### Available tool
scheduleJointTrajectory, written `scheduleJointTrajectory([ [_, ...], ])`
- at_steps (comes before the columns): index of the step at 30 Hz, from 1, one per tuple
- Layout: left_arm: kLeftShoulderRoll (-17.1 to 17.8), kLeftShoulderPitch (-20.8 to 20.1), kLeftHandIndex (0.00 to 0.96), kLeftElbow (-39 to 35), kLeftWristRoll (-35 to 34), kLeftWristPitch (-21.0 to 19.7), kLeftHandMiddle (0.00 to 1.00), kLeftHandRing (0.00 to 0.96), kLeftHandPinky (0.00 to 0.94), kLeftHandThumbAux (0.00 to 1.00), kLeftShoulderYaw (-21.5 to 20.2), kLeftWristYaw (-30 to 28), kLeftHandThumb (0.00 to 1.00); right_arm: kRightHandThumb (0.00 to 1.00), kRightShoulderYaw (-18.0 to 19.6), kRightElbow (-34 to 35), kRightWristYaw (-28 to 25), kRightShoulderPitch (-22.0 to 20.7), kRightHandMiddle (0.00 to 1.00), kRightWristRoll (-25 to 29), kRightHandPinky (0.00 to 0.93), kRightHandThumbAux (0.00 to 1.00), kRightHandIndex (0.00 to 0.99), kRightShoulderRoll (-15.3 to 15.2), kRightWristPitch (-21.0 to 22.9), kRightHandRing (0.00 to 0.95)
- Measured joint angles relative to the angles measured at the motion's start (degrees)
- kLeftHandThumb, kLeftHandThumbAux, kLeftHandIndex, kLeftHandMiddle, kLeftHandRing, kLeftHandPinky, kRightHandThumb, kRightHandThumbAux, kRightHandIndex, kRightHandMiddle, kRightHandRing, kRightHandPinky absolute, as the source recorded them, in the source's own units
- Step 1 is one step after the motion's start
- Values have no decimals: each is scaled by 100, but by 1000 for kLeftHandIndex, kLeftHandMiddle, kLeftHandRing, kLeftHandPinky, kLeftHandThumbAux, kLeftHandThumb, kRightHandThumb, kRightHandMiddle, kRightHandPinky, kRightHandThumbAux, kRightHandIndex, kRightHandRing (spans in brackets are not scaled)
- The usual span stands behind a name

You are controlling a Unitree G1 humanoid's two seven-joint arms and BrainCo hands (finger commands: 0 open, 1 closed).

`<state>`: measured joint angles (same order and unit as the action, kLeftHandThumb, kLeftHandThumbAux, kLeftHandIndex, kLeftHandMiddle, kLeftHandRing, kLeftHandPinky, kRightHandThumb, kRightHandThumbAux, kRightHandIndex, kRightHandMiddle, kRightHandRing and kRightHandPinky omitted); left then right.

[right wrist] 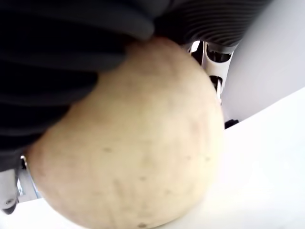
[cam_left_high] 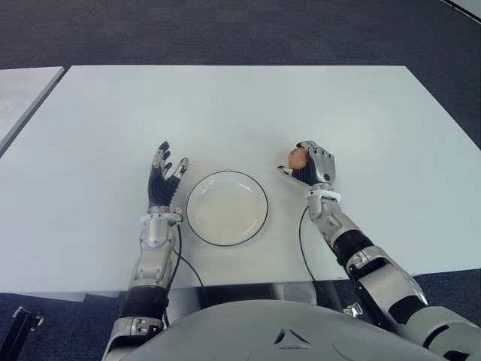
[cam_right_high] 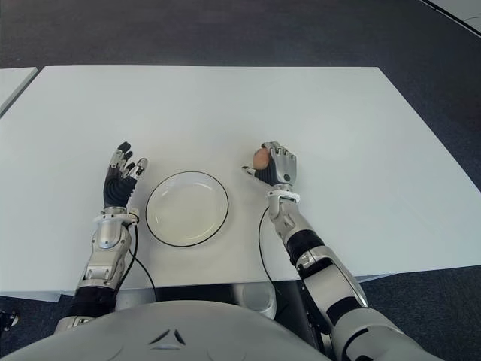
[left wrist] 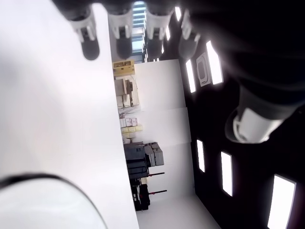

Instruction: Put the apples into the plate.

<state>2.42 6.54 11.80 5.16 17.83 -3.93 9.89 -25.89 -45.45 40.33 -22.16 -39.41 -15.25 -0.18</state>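
A white worktop (cam_left_high: 225, 105) stood on dark grey carpet (cam_left_high: 225, 30), with the edge of a second white table (cam_left_high: 22, 86) just beside it on the left. In the left wrist view, bright ceiling light panels (left wrist: 214, 62) shone above white walls and distant shelving (left wrist: 131, 129).

A rectangular white table (cam_left_high: 225, 98) stands on dark carpet (cam_left_high: 225, 30). A round white plate with a dark rim (cam_left_high: 226, 208) lies on it near its front edge.

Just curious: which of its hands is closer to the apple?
Right. The right hand grips the apple, right of the plate; the left hand shows open, beyond the plate's left side.
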Motion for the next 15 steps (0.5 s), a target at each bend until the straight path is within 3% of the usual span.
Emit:
scheduleJointTrajectory([
  [5,-1,35,0,-46,35,11,0,0,6,538,-7,51,0,146,15,46,107,91,359,-1,550,571,327,-24,-109,442],
  [11,-1,93,0,-46,55,27,0,0,4,549,-20,113,0,323,25,29,297,187,402,1,597,580,342,-69,-411,492],
  [13,-1,99,0,-46,57,39,0,0,1,552,-20,124,0,552,30,18,319,195,493,1,653,652,392,-77,-460,563],
  [15,-1,103,0,-47,60,53,0,0,0,555,-23,139,0,633,37,13,331,198,537,1,686,675,413,-82,-489,603],
])
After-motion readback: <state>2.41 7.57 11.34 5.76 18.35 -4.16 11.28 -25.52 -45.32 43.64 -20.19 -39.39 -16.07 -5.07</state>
